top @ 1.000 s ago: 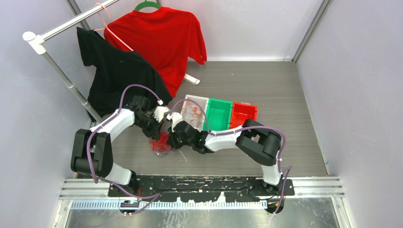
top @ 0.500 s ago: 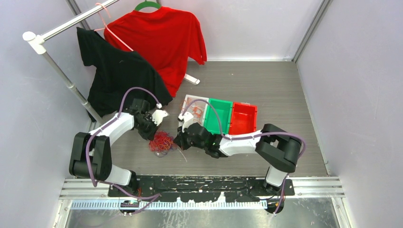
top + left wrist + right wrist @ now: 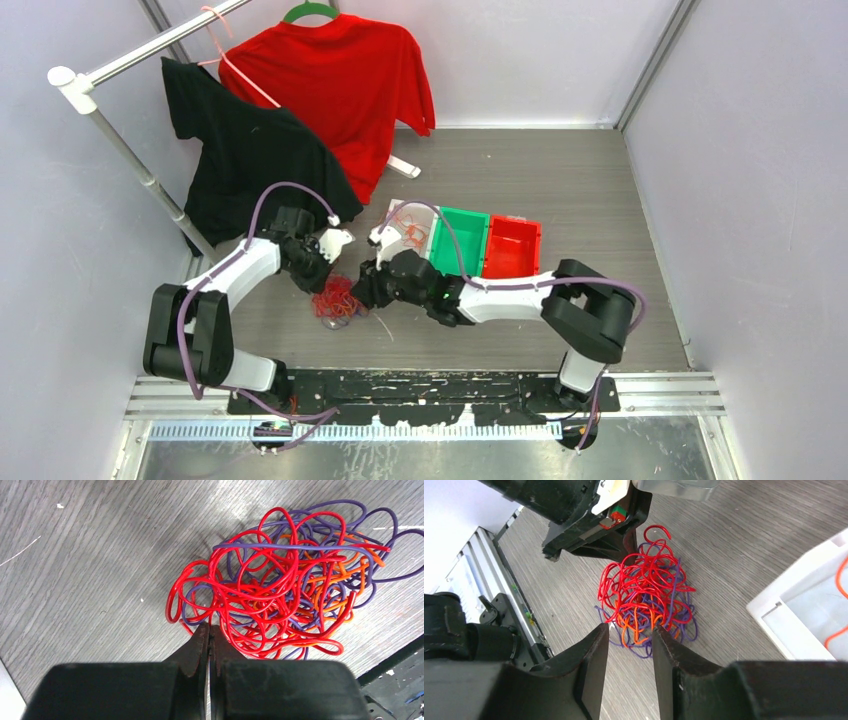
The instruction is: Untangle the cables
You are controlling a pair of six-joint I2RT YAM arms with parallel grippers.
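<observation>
The surface (image 3: 100, 555) is a matte grey laminate with a fine, streaky wood grain and a few pale flecks and scratches. On it lie the cables (image 3: 275, 585): thin, glossy, springy wires in red, orange and blue-purple, wound into one rounded, airy knot of loops. Red dominates the top and the left arm's side, orange shows through the middle, and purple loops stray out at the edges. In the overhead view the knot (image 3: 338, 298) sits between the two arms, just in front of a row of smooth plastic bins: white (image 3: 398, 213), green (image 3: 470, 216) and red (image 3: 515, 223). The left end effector (image 3: 209, 632), two dull black wedge-shaped fingers, is pressed together with its tips touching the red loops at the knot's near edge; whether a strand is pinched between them I cannot tell. The right end effector (image 3: 629, 637), the same scuffed black, stands apart on the opposite side, its tips raised well above the surface with orange and purple loops seen through the gap between them. A loose orange wire (image 3: 839, 580) lies inside the white bin.
</observation>
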